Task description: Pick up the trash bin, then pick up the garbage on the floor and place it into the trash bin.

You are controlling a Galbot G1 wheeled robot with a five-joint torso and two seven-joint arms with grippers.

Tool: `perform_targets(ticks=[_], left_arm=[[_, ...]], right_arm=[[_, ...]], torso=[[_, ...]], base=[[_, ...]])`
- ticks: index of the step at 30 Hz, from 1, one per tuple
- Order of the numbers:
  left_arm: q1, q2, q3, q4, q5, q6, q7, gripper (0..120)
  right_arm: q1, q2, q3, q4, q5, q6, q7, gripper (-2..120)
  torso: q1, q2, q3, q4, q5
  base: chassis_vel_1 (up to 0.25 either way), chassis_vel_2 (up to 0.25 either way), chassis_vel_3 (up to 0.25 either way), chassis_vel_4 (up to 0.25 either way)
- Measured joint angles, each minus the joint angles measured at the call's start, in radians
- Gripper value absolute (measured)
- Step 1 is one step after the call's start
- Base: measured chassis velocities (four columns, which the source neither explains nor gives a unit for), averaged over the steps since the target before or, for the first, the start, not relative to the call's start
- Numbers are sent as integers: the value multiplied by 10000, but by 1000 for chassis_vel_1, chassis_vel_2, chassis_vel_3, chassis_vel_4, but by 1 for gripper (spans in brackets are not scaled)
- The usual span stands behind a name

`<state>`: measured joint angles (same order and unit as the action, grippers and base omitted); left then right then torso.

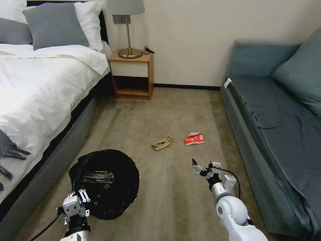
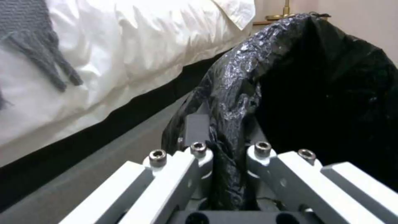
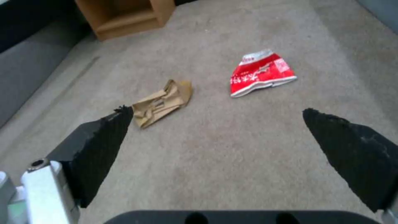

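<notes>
On carpet between bed (image 1: 40, 90) and sofa (image 1: 277, 140): tan paper scrap (image 1: 161, 143) and red-and-white packet (image 1: 194, 138), lying near each other but apart, both ahead of the right gripper (image 1: 197, 166). Right jaws spread wide, empty, aimed low over the floor, scrap (image 3: 162, 102) nearer the inner finger. Left gripper (image 1: 81, 195) clamped on the bagged rim of the trash bin (image 1: 105, 182), liner pinched between the closed fingers (image 2: 198, 137); bin held beside the bed, mouth open, a flat dark wrapper-like item apparently already inside. Judged step: reach for one of the two remaining pieces. For a clean pick, best to centre the jaws over a single piece, descend until the tips graze the carpet, close across the crumpled ridge rather than a flat edge. Risk: thin paper sliding out, or tips snagging the carpet.
</notes>
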<state>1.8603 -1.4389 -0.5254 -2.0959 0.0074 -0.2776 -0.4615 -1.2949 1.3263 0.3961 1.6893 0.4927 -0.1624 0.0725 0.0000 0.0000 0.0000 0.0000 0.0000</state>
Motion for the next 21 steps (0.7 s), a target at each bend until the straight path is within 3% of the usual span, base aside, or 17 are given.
perform_targets(ticks=[21], left_arm=[[-349,98,-44,317,-151,-26,-3,4]], right_arm=[[92,112,-58,-315,-46,43,-49,100]], torso=[[0,0,1,0,-1]], base=[[-79,75,72,-75]])
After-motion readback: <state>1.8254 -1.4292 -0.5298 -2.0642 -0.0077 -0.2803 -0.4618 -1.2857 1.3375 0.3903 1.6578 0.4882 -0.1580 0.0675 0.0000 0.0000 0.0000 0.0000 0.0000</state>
